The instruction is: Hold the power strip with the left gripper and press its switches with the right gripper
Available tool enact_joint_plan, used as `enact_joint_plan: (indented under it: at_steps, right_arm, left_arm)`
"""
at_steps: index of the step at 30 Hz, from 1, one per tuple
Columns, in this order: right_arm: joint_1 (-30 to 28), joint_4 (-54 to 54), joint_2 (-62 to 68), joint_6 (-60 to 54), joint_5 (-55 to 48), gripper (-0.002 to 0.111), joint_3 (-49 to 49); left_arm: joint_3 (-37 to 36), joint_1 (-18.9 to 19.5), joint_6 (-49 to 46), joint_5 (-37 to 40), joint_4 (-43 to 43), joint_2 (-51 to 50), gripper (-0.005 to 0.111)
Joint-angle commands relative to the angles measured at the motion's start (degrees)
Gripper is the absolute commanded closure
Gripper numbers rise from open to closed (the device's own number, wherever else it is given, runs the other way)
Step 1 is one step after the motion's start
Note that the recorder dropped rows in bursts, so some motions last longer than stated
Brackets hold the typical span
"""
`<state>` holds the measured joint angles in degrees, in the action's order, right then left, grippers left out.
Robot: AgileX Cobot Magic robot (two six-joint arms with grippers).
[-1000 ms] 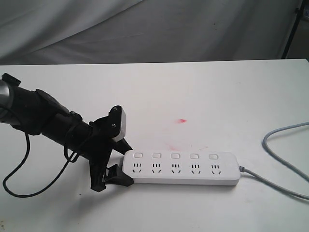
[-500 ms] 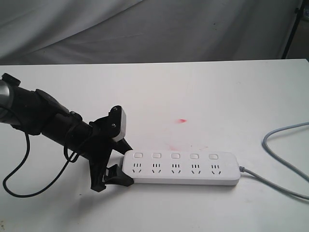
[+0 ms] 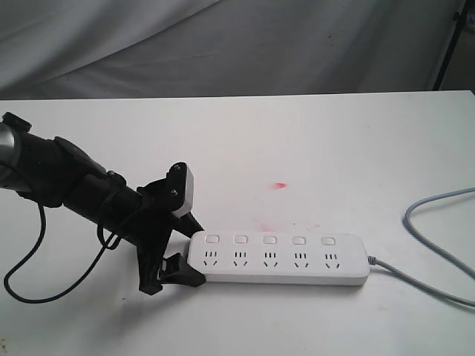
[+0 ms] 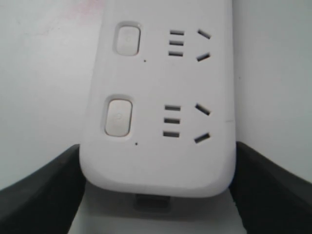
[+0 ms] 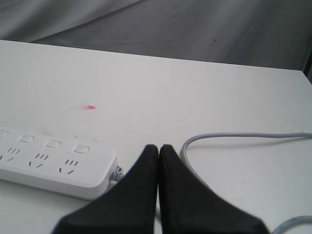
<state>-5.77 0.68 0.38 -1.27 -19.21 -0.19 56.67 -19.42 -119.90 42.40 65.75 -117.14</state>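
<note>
Power strip (image 3: 278,258) flat near the table's (image 3: 312,141) front edge, left gripper (image 3: 191,251) jaws clamped across its cordless end, switches (image 3: 269,239) uncovered along the far side, grey cord (image 3: 434,204) curling off right, right gripper (image 5: 159,152) jaws pressed together, empty, held up well away from the cord end, open tabletop beyond.

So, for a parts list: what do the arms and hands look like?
Black left arm with a grey metal segment and a loose black cable. The left hand is a black two-finger claw with a white module. The right hand shows two black tapered fingers; its arm is out of view.
</note>
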Motion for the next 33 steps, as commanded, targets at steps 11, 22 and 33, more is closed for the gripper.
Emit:
enact_joint_plan:
  at_steps: [11, 22, 33]
  right_arm:
    - [0.1, -0.2, -0.4, 0.1, -0.1, 0.108, 0.2]
    - [0.1, -0.2, -0.4, 0.1, -0.1, 0.108, 0.2]
    - [0.1, -0.2, -0.4, 0.1, -0.1, 0.108, 0.2]
  left_arm:
    - [0.3, -0.2, 1.7, 1.5, 0.2, 2.0, 0.002]
    - [0.3, -0.2, 19.8, 1.4, -5.0, 20.6, 0.029]
    - [0.3, -0.2, 29.7, 1.5, -8.1, 37.2, 0.106]
